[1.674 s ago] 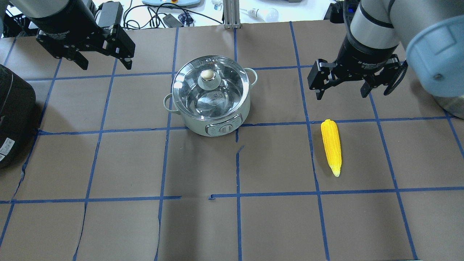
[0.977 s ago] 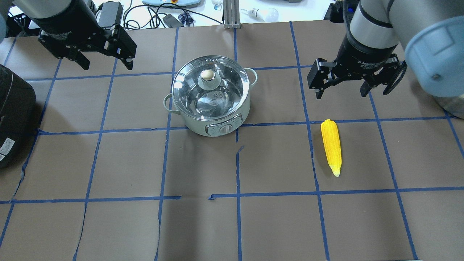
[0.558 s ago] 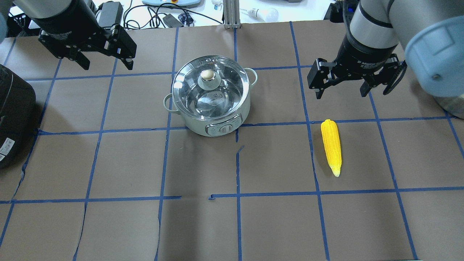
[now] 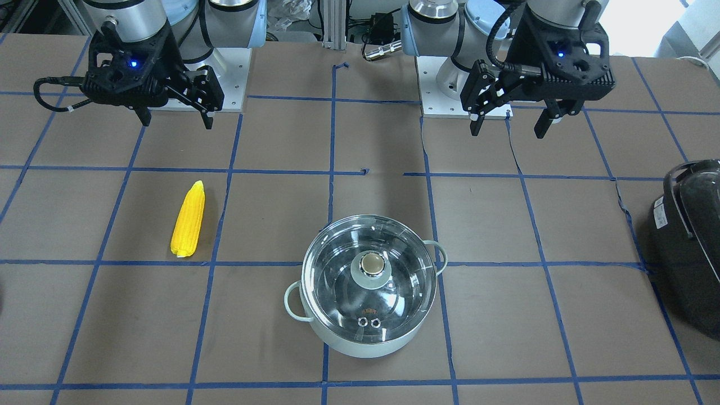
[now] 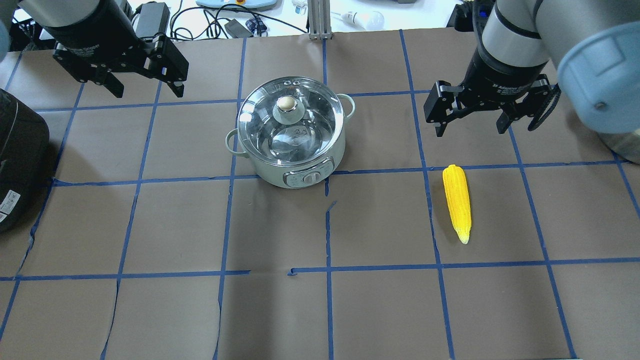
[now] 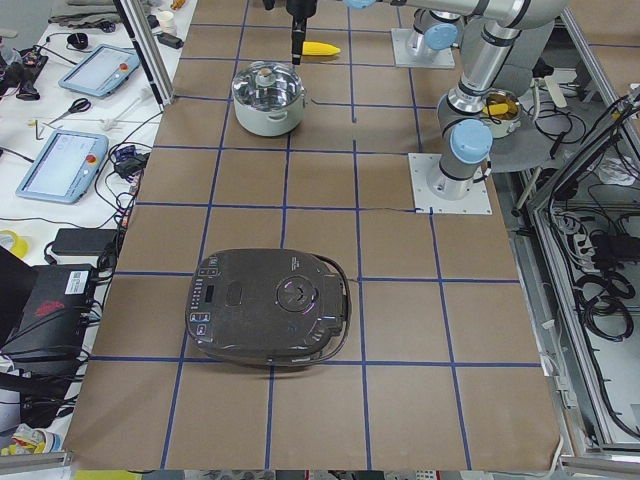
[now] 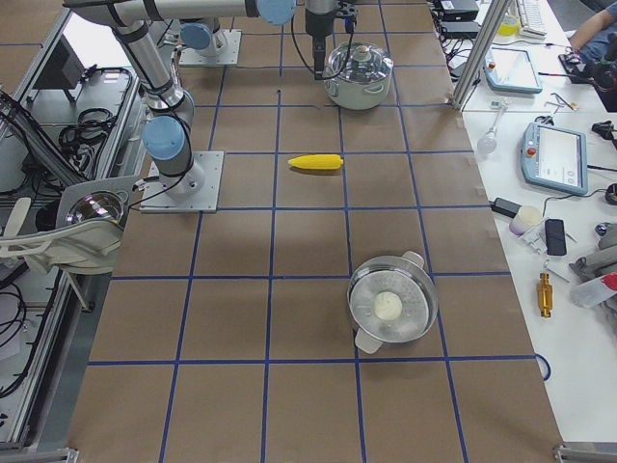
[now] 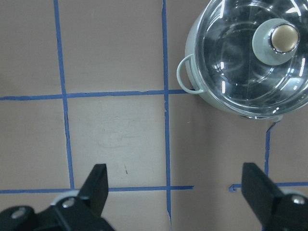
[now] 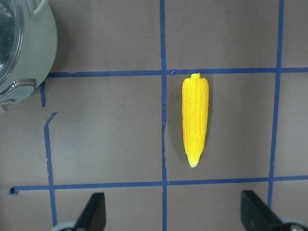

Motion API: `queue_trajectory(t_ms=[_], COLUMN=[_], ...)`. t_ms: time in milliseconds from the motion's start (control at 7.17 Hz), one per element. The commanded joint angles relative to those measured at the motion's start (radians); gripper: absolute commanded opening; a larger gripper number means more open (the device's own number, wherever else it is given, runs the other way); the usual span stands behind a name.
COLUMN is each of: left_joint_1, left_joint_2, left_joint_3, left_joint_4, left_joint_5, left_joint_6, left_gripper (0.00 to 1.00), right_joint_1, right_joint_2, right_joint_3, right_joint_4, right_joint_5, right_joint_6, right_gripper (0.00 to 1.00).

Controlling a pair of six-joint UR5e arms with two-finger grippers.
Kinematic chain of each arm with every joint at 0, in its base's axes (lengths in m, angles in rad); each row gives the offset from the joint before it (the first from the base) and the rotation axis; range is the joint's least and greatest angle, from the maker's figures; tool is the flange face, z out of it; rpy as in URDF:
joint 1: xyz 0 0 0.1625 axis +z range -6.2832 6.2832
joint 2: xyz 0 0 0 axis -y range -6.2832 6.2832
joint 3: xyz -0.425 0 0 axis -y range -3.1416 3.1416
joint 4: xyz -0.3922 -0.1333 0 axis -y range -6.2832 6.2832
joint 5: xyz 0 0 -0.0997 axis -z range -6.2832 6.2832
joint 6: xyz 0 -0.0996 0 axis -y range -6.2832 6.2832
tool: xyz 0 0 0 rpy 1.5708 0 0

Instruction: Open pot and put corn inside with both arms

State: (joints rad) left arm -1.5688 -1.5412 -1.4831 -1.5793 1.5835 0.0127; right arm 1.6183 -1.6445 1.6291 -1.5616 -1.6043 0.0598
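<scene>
Closest on my front camera, the pot sits on the table with its glass lid on. Further back and well apart, on the robot's right side, the corn lies flat. Beyond it the right gripper hangs with fingers spread wide, holding nothing. The left gripper hangs level with it, likewise spread and empty.

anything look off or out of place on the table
Nothing spilled or tipped: the pot sits upright, lid seated, and the corn lies flat. Only the blue tape on the table looks worn, broken and curled near the pot.
</scene>
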Motion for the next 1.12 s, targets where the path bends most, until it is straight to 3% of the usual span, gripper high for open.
queue_trajectory(t_ms=[0, 419, 977], left_joint_1=[-0.001, -0.007, -0.042], left_joint_2=[0.007, 0.006, -0.010], left_joint_3=[-0.011, -0.005, -0.003], left_joint_4=[-0.002, 0.007, 0.013], left_joint_5=[0.003, 0.056, 0.047], left_joint_6=[-0.003, -0.030, -0.033], left_gripper=[1.00, 1.00, 1.00], right_joint_1=[0.000, 0.000, -0.003], right_joint_2=[0.002, 0.000, 0.000], right_joint_3=[0.000, 0.000, -0.002], right_joint_4=[0.000, 0.000, 0.000], right_joint_5=[0.000, -0.003, -0.003], right_joint_6=[0.000, 0.000, -0.008], right_gripper=[1.00, 1.00, 1.00])
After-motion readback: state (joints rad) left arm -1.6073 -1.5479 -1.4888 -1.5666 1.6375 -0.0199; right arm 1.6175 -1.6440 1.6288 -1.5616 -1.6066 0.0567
